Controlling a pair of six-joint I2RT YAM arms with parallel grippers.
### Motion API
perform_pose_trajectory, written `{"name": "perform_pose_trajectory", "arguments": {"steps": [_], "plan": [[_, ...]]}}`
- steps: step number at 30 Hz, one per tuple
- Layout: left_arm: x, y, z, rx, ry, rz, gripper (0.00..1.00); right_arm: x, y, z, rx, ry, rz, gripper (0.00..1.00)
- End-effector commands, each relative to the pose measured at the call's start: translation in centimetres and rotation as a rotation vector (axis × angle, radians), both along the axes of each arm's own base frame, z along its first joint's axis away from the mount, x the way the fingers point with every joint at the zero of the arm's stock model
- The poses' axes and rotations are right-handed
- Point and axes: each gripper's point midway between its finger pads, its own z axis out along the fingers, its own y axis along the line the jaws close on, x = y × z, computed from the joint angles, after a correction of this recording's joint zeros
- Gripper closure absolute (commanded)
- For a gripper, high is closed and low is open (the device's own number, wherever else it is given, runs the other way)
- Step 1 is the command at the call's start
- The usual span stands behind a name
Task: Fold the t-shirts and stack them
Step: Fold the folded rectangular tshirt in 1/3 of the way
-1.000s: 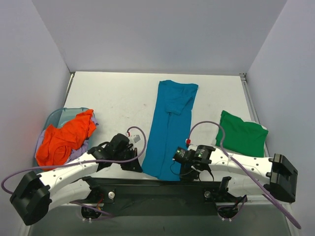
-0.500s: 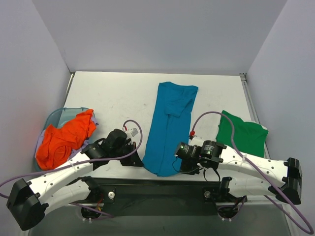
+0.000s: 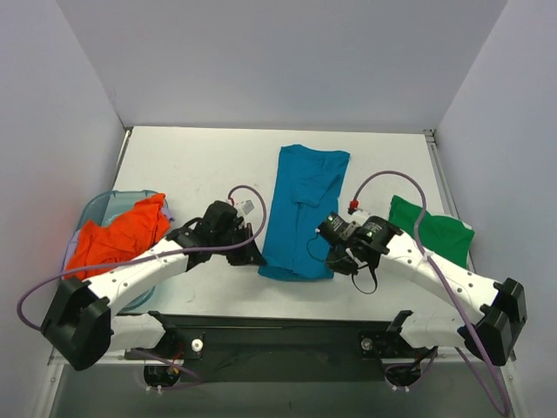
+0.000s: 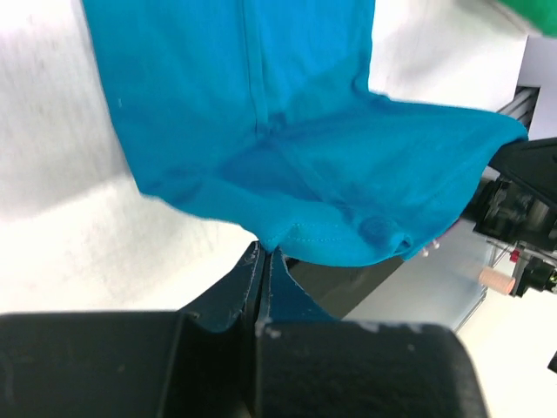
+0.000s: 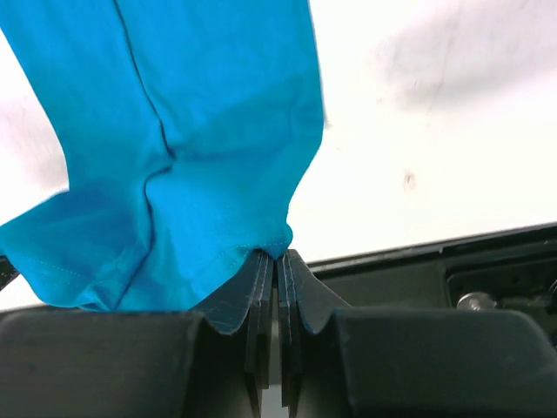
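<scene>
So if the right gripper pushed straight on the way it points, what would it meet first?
The teal t-shirt: the right gripper is shut on its near hem, and the cloth spreads right ahead of the fingers. Past that probably the table, though depth is unclear.

no readable text, labels, numbers

The teal t-shirt [image 3: 305,200] is soft, matt knit cloth with fine stitching along its hem. My left gripper [image 4: 261,254] and my right gripper [image 5: 274,255] look like matt black plastic, slightly dusty at the edges. The table [image 3: 200,165] is matt white, scuffed with grey marks. The green t-shirt [image 3: 431,237] and orange t-shirt [image 3: 117,239] are matt cloth too. The basket [image 3: 97,202] looks like smooth pale blue plastic.
</scene>
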Motion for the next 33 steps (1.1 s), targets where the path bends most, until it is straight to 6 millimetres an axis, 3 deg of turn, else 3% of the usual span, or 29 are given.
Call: {"name": "perform_pose_trajectory", "arguments": {"steps": [1, 7, 9, 11, 12, 13, 14, 15, 21, 27, 31, 32, 33], "plan": [[3.4, -2.2, 2.7, -0.086, -0.096, -0.03, 1.0, 2.2, -1.7, 0.7, -0.102, -0.024, 0.018, 1.0], [7.5, -2.3, 2.2, -0.09, -0.099, -0.002, 1.0, 5.8, -2.3, 0.2, -0.155, 0.014, 0.01, 1.0], [9.5, -2.5, 3.0, -0.111, -0.126, 0.008, 1.0, 6.9, -2.4, 0.1, -0.159, 0.02, 0.01, 1.0], [10.6, -2.6, 1.6, -0.082, -0.09, 0.005, 1.0, 8.4, -2.5, 0.0, -0.174, 0.034, 0.012, 1.0], [11.7, -3.2, 2.5, -0.092, -0.108, 0.0, 1.0, 8.9, -2.5, -0.1, -0.177, 0.038, 0.009, 1.0], [12.2, -3.5, 1.3, -0.076, -0.08, -0.005, 1.0, 9.8, -2.4, -0.3, -0.184, 0.05, 0.011, 1.0], [13.2, -3.9, 2.1, -0.084, -0.101, -0.008, 1.0, 10.4, -2.8, -0.5, -0.191, 0.06, 0.009, 1.0], [13.7, -4.0, 1.0, -0.063, -0.081, -0.006, 1.0, 10.9, -2.8, -0.7, -0.195, 0.069, 0.01, 1.0], [18.1, -3.6, -0.1, -0.034, -0.093, 0.039, 1.0, 14.5, -3.3, -1.9, -0.214, 0.12, 0.009, 1.0], [21.1, -4.0, -0.7, -0.011, -0.097, 0.049, 1.0, 17.9, -4.3, -2.9, -0.226, 0.143, -0.005, 1.0], [22.6, -3.7, -2.4, 0.03, -0.076, 0.065, 1.0, 19.4, -4.5, -4.2, -0.222, 0.18, 0.008, 1.0], [23.2, -4.0, -2.2, 0.016, -0.09, 0.065, 0.9, 19.8, -4.6, -4.3, -0.22, 0.181, 0.008, 1.0], [23.5, -4.0, -2.4, 0.013, -0.088, 0.067, 0.72, 20.5, -4.4, -4.0, -0.21, 0.171, 0.007, 0.95]]}}
